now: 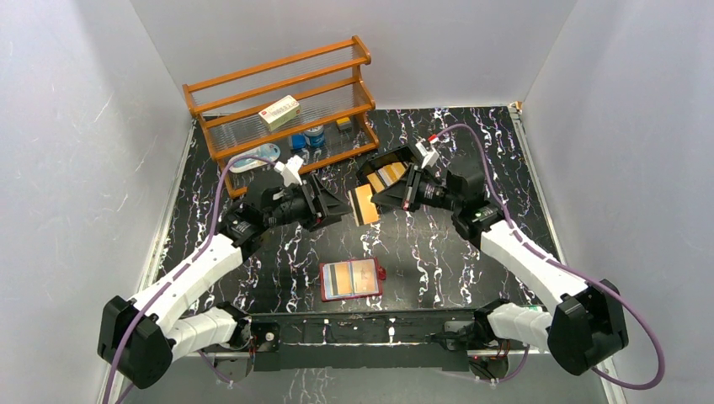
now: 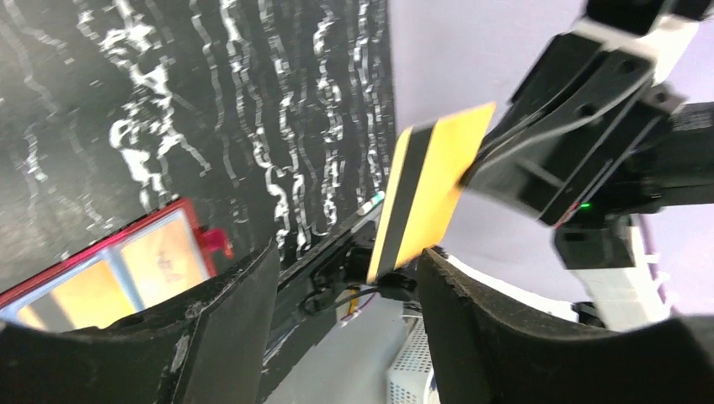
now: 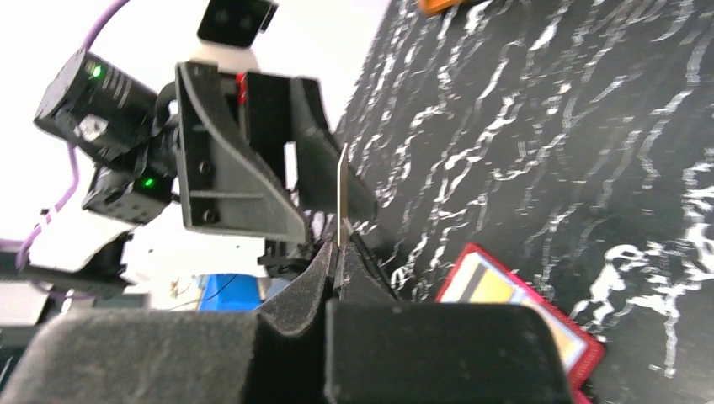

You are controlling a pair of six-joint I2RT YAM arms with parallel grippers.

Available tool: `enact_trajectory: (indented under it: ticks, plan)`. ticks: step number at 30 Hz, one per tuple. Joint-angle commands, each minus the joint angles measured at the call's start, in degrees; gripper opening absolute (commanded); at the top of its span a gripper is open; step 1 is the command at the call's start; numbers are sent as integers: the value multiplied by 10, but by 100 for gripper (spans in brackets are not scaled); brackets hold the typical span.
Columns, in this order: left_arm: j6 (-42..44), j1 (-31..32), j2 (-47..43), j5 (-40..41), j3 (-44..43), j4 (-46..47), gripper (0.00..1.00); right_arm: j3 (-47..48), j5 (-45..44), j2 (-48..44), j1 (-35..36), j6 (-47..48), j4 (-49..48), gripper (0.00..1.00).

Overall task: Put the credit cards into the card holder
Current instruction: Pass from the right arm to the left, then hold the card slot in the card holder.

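My right gripper [image 1: 378,199] is shut on an orange card [image 1: 364,204] with a black stripe and holds it on edge above the table's middle. In the right wrist view the card [image 3: 340,198] shows edge-on between the shut fingers. My left gripper [image 1: 343,207] is open and faces it. In the left wrist view the card [image 2: 431,189] hangs between my open fingers, close to the right finger [image 2: 471,311]. The red card holder [image 1: 352,279] lies open near the front edge with cards in its slots. It also shows in the left wrist view [image 2: 126,269] and the right wrist view [image 3: 518,307].
A black tray [image 1: 389,171] holding gold cards sits behind my right gripper. A wooden shelf rack [image 1: 282,88] stands at the back left with a cream box [image 1: 279,110] on it and small items beneath. Grey walls enclose the table.
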State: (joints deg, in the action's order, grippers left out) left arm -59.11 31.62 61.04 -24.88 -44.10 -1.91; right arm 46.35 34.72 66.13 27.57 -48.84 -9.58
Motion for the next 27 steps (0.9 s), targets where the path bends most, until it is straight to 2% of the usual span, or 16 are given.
enact_trajectory:
  ticks: [1,3,4,6,10,12,13,21,23,27]
  plan:
    - [-28,-1,7,-48,-30,88,60,-25,35,-25,28,-104,-162,0]
    - [-33,-1,8,-52,-32,104,59,-32,29,-30,38,-111,-173,0]
    - [-36,-1,7,-54,-31,112,54,-36,27,-34,42,-114,-177,0]
    - [-43,-1,2,-56,-27,124,42,-40,21,-37,46,-115,-178,0]
    - [-46,-1,-2,-57,-27,125,10,-48,18,-38,52,-117,-178,0]
    - [-45,-1,-2,-59,-27,123,0,-52,17,-38,53,-116,-175,0]
    - [-42,-1,-2,-58,-28,116,0,-54,13,-39,54,-112,-166,2]
    - [21,-1,-11,-3,-10,-54,0,-64,-62,-66,59,-24,25,46]
    - [33,-1,-5,5,4,-96,0,-67,-100,-63,71,-4,87,50]
    - [22,-1,-6,7,66,-100,0,-77,-188,-50,113,35,164,52]
